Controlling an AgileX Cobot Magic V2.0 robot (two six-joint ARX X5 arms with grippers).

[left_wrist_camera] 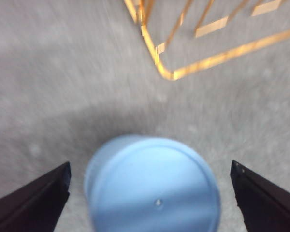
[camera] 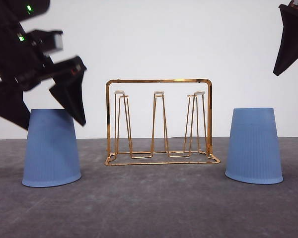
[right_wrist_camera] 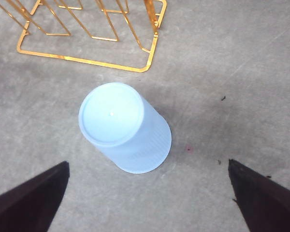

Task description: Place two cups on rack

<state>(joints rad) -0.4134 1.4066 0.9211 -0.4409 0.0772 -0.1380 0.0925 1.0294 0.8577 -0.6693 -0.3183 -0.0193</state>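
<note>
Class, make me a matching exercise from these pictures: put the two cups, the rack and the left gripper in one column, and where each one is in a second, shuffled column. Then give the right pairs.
Things
1. left cup
2. right cup
3. rack
4. left gripper

Places (front view)
A. stands on the table between the two cups
B. upside down on the table, at the right
C. in the air, open, just above a cup
D. upside down on the table, at the left, under an open gripper

Pairs: 1-D, 2-B, 3-A, 4-C

Rack ctr on table, cups L & R.
</note>
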